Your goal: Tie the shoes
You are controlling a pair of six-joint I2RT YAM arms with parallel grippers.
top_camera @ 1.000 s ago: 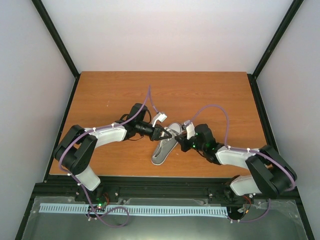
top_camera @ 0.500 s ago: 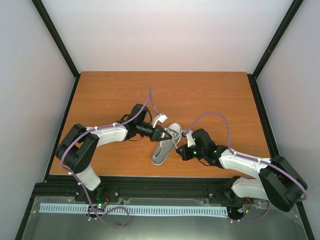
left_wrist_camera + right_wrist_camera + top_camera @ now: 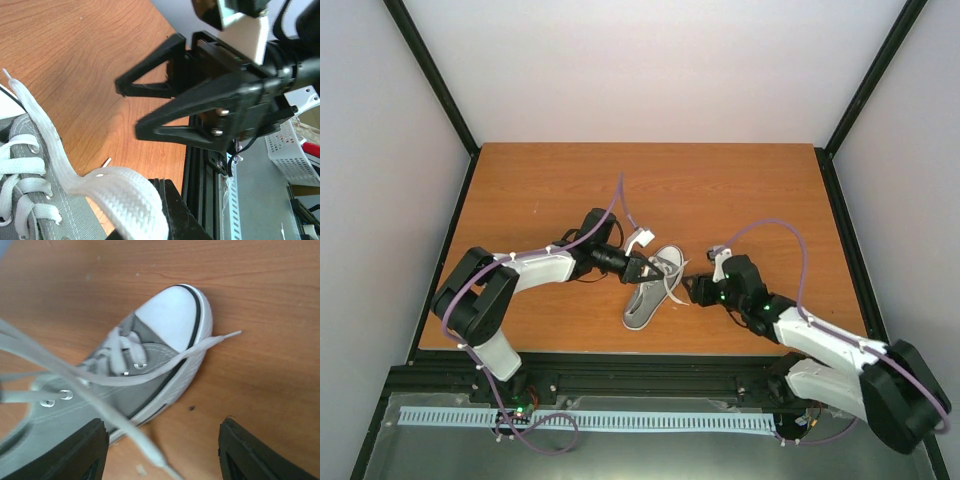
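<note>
The grey shoe (image 3: 646, 298) with white sole lies mid-table; its white toe cap (image 3: 172, 315) shows in the right wrist view. My left gripper (image 3: 645, 268) is over the shoe's upper end, shut on a flat white lace (image 3: 117, 192) that runs up from the eyelets to the left gripper (image 3: 160, 182). My right gripper (image 3: 694, 289) stands open just right of the shoe, nothing held. A loose lace (image 3: 140, 440) trails over the table between the open right gripper's (image 3: 160, 452) fingers. A second lace end (image 3: 220, 337) drapes past the toe.
Black frame rail (image 3: 650, 365) runs along the table's near edge. The right gripper (image 3: 127, 107) shows open in the left wrist view, close in front. Bare wood table (image 3: 720, 190) stretches behind the shoe; white walls enclose the sides.
My right gripper has opened, letting go of the lace, and pulled back to the right away from the shoe. The left gripper stays shut on its lace, barely moved.
</note>
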